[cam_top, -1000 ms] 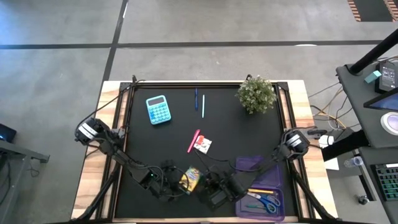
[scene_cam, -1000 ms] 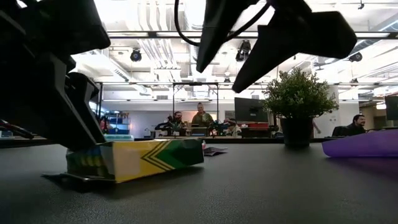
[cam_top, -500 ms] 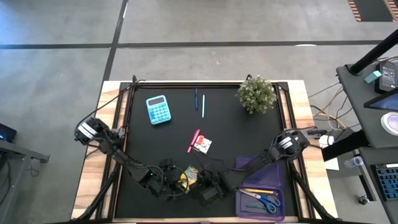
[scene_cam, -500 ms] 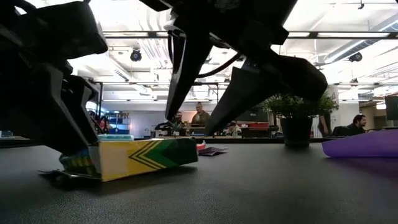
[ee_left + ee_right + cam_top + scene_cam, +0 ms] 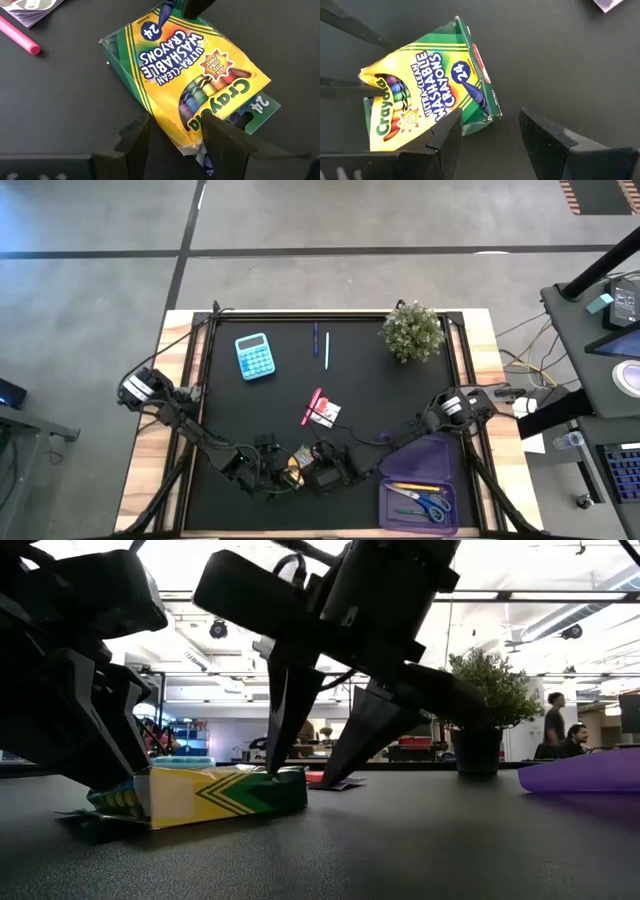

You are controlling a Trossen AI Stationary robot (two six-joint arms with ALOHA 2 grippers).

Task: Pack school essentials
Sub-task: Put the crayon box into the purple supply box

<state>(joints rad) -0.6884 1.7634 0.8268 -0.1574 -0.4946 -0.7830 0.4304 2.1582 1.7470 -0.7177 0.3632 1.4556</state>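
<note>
Crayon box (image 5: pixel 298 461) lies flat on the black worktop (image 5: pixel 370 395), near its front edge, just left of the purple case (image 5: pixel 425 485), long axis running left-right between the two arms. Left end effector (image 5: pixel 175 132) pinches the box's torn flap end. Right end effector (image 5: pixel 487 132) is spread, fingers (image 5: pixel 290 705) straddling the box's opposite end, one tip touching its top edge.

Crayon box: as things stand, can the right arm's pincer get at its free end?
Probably yes. The right pincer is open at the crayon box, one finger at the box's end. The left pincer holds the opposite end, and bare mat lies around the near one.
</note>
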